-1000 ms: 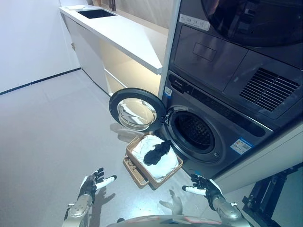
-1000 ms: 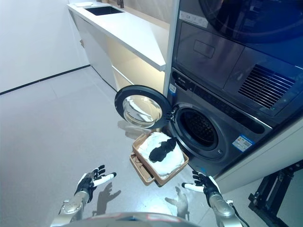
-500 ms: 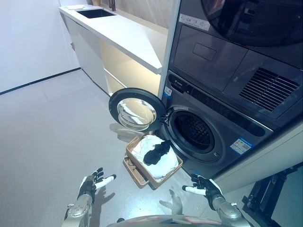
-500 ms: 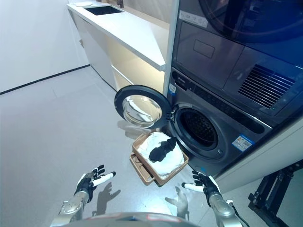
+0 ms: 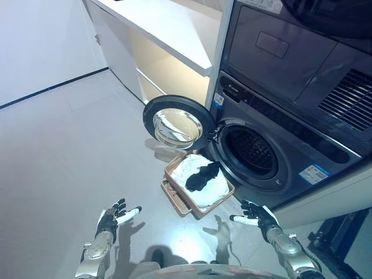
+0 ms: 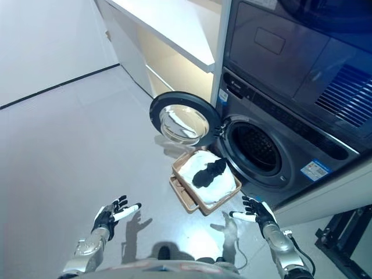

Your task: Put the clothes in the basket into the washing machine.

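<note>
A tan basket (image 5: pixel 172 178) stands on the floor in front of the washing machine (image 5: pixel 290 145). It holds white clothes (image 5: pixel 210 189) with a black garment (image 5: pixel 201 176) on top. The machine's round door (image 5: pixel 176 122) stands open to the left and the dark drum (image 5: pixel 252 152) shows. My left hand (image 5: pixel 111 216) is open, low over the floor, well left of the basket. My right hand (image 5: pixel 254 214) is open, just right of the basket's near corner. Both hands are empty.
A second appliance (image 5: pixel 302 46) is stacked above the washing machine. A white counter (image 5: pixel 168 29) with cabinets runs along the wall at the back left. A dark metal frame (image 5: pixel 343 238) stands at the lower right. Grey floor (image 5: pixel 64 151) spreads to the left.
The whole view has tilted down and shifted, so the camera moved. The hands stay open and low on either side; the basket and clothes have not moved.
</note>
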Tool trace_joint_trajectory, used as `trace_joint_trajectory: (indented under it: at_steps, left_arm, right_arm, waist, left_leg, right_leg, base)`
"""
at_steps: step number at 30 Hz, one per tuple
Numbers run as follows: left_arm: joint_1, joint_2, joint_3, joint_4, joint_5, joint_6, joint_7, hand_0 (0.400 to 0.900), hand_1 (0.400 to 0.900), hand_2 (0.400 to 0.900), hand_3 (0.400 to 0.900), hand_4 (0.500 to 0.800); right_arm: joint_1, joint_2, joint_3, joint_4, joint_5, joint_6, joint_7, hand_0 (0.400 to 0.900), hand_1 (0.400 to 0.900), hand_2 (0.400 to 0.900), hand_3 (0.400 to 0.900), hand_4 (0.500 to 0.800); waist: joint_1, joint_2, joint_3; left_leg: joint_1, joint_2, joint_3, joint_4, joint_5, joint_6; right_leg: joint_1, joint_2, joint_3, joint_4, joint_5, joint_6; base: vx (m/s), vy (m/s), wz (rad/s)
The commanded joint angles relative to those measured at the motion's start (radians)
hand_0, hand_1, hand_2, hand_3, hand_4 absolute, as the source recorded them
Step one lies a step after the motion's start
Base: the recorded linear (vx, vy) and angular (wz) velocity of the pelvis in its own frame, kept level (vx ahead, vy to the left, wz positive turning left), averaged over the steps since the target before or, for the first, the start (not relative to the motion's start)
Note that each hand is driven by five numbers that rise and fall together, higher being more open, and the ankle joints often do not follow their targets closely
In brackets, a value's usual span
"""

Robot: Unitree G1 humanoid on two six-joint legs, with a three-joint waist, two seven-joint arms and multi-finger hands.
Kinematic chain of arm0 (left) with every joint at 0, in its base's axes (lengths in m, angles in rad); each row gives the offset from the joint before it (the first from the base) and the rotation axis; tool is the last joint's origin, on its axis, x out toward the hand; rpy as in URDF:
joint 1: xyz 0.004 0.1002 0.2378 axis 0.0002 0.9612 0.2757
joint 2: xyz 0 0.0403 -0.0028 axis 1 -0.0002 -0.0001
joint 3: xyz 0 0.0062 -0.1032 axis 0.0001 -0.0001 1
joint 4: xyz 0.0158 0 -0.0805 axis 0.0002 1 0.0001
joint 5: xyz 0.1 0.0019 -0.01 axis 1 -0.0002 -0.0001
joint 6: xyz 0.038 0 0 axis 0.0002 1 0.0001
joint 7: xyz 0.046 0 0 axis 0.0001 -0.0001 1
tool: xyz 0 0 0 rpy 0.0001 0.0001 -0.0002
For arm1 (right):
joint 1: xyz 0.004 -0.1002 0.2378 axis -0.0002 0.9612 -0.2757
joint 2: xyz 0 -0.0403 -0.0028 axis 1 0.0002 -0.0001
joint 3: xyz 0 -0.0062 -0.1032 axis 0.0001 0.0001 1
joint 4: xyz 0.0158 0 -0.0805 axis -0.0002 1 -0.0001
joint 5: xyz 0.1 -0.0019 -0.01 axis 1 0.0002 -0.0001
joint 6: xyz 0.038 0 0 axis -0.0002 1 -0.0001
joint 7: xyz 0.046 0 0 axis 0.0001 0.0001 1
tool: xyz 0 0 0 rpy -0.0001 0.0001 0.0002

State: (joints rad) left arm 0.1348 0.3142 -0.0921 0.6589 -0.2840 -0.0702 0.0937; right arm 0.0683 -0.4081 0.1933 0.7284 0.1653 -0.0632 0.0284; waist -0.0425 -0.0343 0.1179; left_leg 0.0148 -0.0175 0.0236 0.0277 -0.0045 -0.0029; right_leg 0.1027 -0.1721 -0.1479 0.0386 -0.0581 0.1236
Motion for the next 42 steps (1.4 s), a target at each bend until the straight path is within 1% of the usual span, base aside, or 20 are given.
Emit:
trace_joint_trajectory:
  at_steps: [1, 3, 5, 8, 11, 16, 18, 20, 22, 23, 24, 26, 28, 29, 31, 33, 36, 37, 40, 42]
  left_arm:
    - [-0.028, 0.055, 0.049, -0.038, 0.006, -0.065, 0.020, 0.900, 0.900, 0.900, 0.900, 0.800]
    - [-0.023, 0.064, 0.051, -0.046, 0.019, -0.061, 0.015, 0.900, 0.900, 0.900, 0.900, 0.800]
    - [-0.021, 0.067, 0.062, -0.038, 0.022, -0.061, 0.013, 0.900, 0.900, 0.900, 0.900, 0.800]
    - [-0.021, 0.067, 0.077, -0.027, 0.008, -0.069, 0.014, 0.900, 0.900, 0.900, 0.900, 0.800]
    - [-0.032, 0.068, 0.084, -0.016, -0.007, -0.079, 0.027, 0.900, 0.900, 0.900, 0.900, 0.800]
    - [-0.036, 0.063, 0.085, -0.017, -0.017, -0.087, 0.048, 0.900, 0.900, 0.900, 0.900, 0.800]
    - [-0.045, 0.062, 0.078, -0.012, -0.031, -0.084, 0.056, 0.900, 0.900, 0.900, 0.900, 0.800]
    - [-0.063, 0.060, 0.069, -0.011, -0.038, -0.087, 0.067, 0.900, 0.900, 0.900, 0.900, 0.800]
    - [-0.080, 0.053, 0.049, 0.002, -0.055, -0.087, 0.075, 0.900, 0.900, 0.900, 0.900, 0.800]
    - [-0.111, 0.049, 0.031, 0.018, -0.087, -0.093, 0.077, 0.900, 0.900, 0.900, 0.900, 0.800]
    - [-0.123, 0.044, 0.020, 0.023, -0.090, -0.094, 0.080, 0.900, 0.900, 0.900, 0.900, 0.800]
    - [-0.163, 0.035, -0.010, 0.034, -0.097, -0.095, 0.090, 0.900, 0.900, 0.900, 0.900, 0.800]
    - [-0.180, 0.034, -0.021, 0.040, -0.103, -0.096, 0.093, 0.900, 0.900, 0.900, 0.900, 0.800]
    - [-0.199, 0.031, -0.037, 0.042, -0.103, -0.096, 0.098, 0.900, 0.900, 0.900, 0.900, 0.800]
    - [-0.219, 0.036, -0.048, 0.044, -0.105, -0.100, 0.104, 0.900, 0.900, 0.900, 0.900, 0.800]
    - [-0.220, 0.039, -0.051, 0.038, -0.122, -0.106, 0.102, 0.900, 0.900, 0.900, 0.900, 0.800]
    - [-0.239, 0.034, -0.055, 0.054, -0.147, -0.109, 0.115, 0.900, 0.900, 0.900, 0.900, 0.800]
    - [-0.246, 0.033, -0.058, 0.059, -0.158, -0.112, 0.122, 0.900, 0.900, 0.900, 0.900, 0.800]
    - [-0.240, 0.042, -0.053, 0.051, -0.178, -0.128, 0.143, 0.900, 0.900, 0.900, 0.900, 0.800]
    - [-0.242, 0.048, -0.042, 0.051, -0.196, -0.145, 0.166, 0.900, 0.900, 0.900, 0.900, 0.800]
  right_arm:
    - [-0.039, 0.005, 0.023, -0.034, 0.020, -0.043, -0.002, 0.900, 0.900, 0.900, 0.900, 0.800]
    - [-0.028, 0.013, 0.028, -0.044, 0.027, -0.042, 0.007, 0.900, 0.900, 0.900, 0.900, 0.800]
    - [-0.027, 0.017, 0.027, -0.044, 0.025, -0.039, 0.013, 0.900, 0.900, 0.900, 0.900, 0.800]
    - [-0.032, 0.008, 0.023, -0.039, 0.025, -0.038, 0.016, 0.900, 0.900, 0.900, 0.900, 0.800]
    - [-0.055, 0.005, 0.023, -0.043, 0.030, -0.036, 0.006, 0.900, 0.900, 0.900, 0.900, 0.800]
    - [-0.086, -0.003, 0.023, -0.052, 0.039, -0.035, -0.007, 0.900, 0.900, 0.900, 0.900, 0.800]
    - [-0.096, -0.015, 0.020, -0.062, 0.043, -0.034, -0.014, 0.900, 0.900, 0.900, 0.900, 0.800]
    - [-0.121, -0.030, 0.025, -0.071, 0.044, -0.039, -0.022, 0.900, 0.900, 0.900, 0.900, 0.800]
    - [-0.151, -0.046, 0.031, -0.062, 0.044, -0.038, -0.033, 0.900, 0.900, 0.900, 0.900, 0.800]
    - [-0.165, -0.068, 0.025, -0.084, 0.040, -0.041, -0.046, 0.900, 0.900, 0.900, 0.900, 0.800]
    - [-0.168, -0.078, 0.021, -0.094, 0.038, -0.045, -0.055, 0.900, 0.900, 0.900, 0.900, 0.800]
    - [-0.182, -0.094, 0.025, -0.084, 0.025, -0.054, -0.071, 0.900, 0.900, 0.900, 0.900, 0.800]
    - [-0.193, -0.102, 0.035, -0.075, 0.012, -0.052, -0.076, 0.900, 0.900, 0.900, 0.900, 0.800]
    - [-0.197, -0.123, 0.055, -0.070, -0.036, -0.054, -0.083, 0.900, 0.900, 0.900, 0.900, 0.800]
    - [-0.212, -0.143, 0.088, -0.055, -0.087, -0.052, -0.090, 0.900, 0.900, 0.900, 0.900, 0.800]
    - [-0.244, -0.162, 0.140, -0.014, -0.146, -0.056, -0.099, 0.900, 0.900, 0.900, 0.900, 0.800]
    - [-0.292, -0.157, 0.166, 0.052, -0.134, -0.053, -0.116, 0.900, 0.900, 0.900, 0.900, 0.800]
    - [-0.315, -0.153, 0.174, 0.079, -0.125, -0.053, -0.125, 0.900, 0.900, 0.900, 0.900, 0.800]
    - [-0.385, -0.147, 0.195, 0.144, -0.105, -0.057, -0.150, 0.900, 0.900, 0.900, 0.900, 0.800]
    - [-0.437, -0.152, 0.212, 0.186, -0.107, -0.065, -0.171, 0.900, 0.900, 0.900, 0.900, 0.800]
  waist:
    - [0.002, -0.021, -0.003]
    - [-0.006, -0.007, 0.033]
    - [-0.011, 0.000, 0.050]
    - [-0.030, -0.012, 0.067]
    - [-0.050, -0.038, 0.090]
    - [-0.047, -0.062, 0.094]
    - [-0.041, -0.072, 0.078]
    - [-0.045, -0.075, 0.049]
    - [-0.045, -0.063, 0.029]
    - [-0.055, -0.052, 0.019]
    - [-0.061, -0.045, 0.015]
    - [-0.073, -0.033, 0.011]
    - [-0.077, -0.029, 0.010]
    - [-0.082, -0.018, 0.011]
    - [-0.079, -0.012, 0.015]
    - [-0.054, -0.016, 0.029]
    - [-0.004, -0.046, 0.075]
    - [0.001, -0.053, 0.091]
    - [0.038, -0.047, 0.138]
    - [0.065, -0.013, 0.169]
  left_leg:
    - [-0.013, -0.055, 0.028, 0.197, -0.170, 0.063]
    - [0.007, -0.062, 0.018, 0.206, -0.172, 0.080]
    - [0.035, -0.070, 0.020, 0.204, -0.185, 0.085]
    - [0.079, -0.078, 0.000, 0.201, -0.215, 0.065]
    - [0.121, -0.081, -0.022, 0.229, -0.263, 0.043]
    - [0.140, -0.073, -0.036, 0.278, -0.326, 0.032]
    - [0.141, -0.058, -0.048, 0.282, -0.346, 0.018]
    - [0.158, -0.018, -0.051, 0.257, -0.347, -0.003]
    - [0.170, 0.020, -0.076, 0.229, -0.323, -0.022]
    - [0.195, 0.063, -0.093, 0.165, -0.292, -0.049]
    - [0.202, 0.088, -0.098, 0.138, -0.272, -0.061]
    - [0.200, 0.125, -0.103, 0.103, -0.239, -0.078]
    - [0.196, 0.140, -0.103, 0.093, -0.232, -0.082]
    - [0.188, 0.164, -0.106, 0.104, -0.204, -0.089]
    - [0.149, 0.176, -0.120, 0.163, -0.139, -0.096]
    - [0.080, 0.175, -0.164, 0.357, -0.051, -0.082]
    - [-0.083, 0.059, -0.254, 0.550, -0.001, -0.054]
    - [-0.143, 0.053, -0.251, 0.540, -0.012, -0.045]
    - [-0.245, 0.101, -0.242, 0.414, -0.017, -0.047]
    - [-0.286, 0.151, -0.273, 0.244, 0.067, -0.086]
  right_leg:
    - [-0.220, -0.142, 0.100, 0.380, 0.217, 0.009]
    - [-0.283, -0.136, 0.119, 0.499, 0.227, -0.011]
    - [-0.336, -0.170, 0.096, 0.498, 0.240, -0.004]
    - [-0.359, -0.192, 0.090, 0.319, 0.291, 0.041]
    - [-0.360, -0.187, 0.108, 0.110, 0.352, 0.092]
    - [-0.358, -0.168, 0.091, 0.050, 0.382, 0.114]
    - [-0.347, -0.161, 0.077, 0.053, 0.353, 0.111]
    - [-0.351, -0.131, 0.093, 0.048, 0.338, 0.101]
    - [-0.362, -0.106, 0.081, 0.071, 0.309, 0.095]
    - [-0.369, -0.090, 0.068, 0.094, 0.273, 0.087]
    - [-0.376, -0.082, 0.058, 0.104, 0.249, 0.082]
    - [-0.399, -0.066, 0.048, 0.125, 0.222, 0.075]
    - [-0.415, -0.057, 0.049, 0.140, 0.210, 0.071]
    - [-0.437, -0.029, 0.059, 0.172, 0.176, 0.053]
    - [-0.435, 0.006, 0.073, 0.192, 0.146, 0.030]
    - [-0.395, 0.048, 0.078, 0.204, 0.109, -0.010]
    - [-0.318, 0.054, 0.089, 0.181, 0.080, -0.046]
    - [-0.300, 0.048, 0.090, 0.179, 0.078, -0.044]
    - [-0.287, 0.046, 0.119, 0.195, 0.049, -0.038]
    - [-0.300, 0.056, 0.143, 0.212, 0.032, -0.023]
  base:
    - [-0.01, 0.374, 0.08]
    - [0.01, 0.277, 0.12]
    - [0.11, 0.133, 0.11]
    - [0.24, -0.046, 0.25]
    - [0.25, -0.113, 0.32]
    - [0.17, -0.114, 0.21]
    - [0.18, -0.192, 0.30]
    - [0.22, -0.265, 0.26]
    - [0.25, -0.274, 0.43]
    - [0.26, -0.298, 0.54]
    - [0.22, -0.285, 0.49]
    - [0.11, -0.182, 0.22]
    - [0.09, -0.171, 0.07]
    - [0.14, -0.262, -0.02]
    - [0.14, -0.264, -0.14]
    - [0.12, -0.285, -0.22]
    - [0.07, -0.191, -0.04]
    - [0.09, -0.094, 0.07]
    - [0.10, 0.062, -0.36]
    - [0.07, 0.225, -0.56]
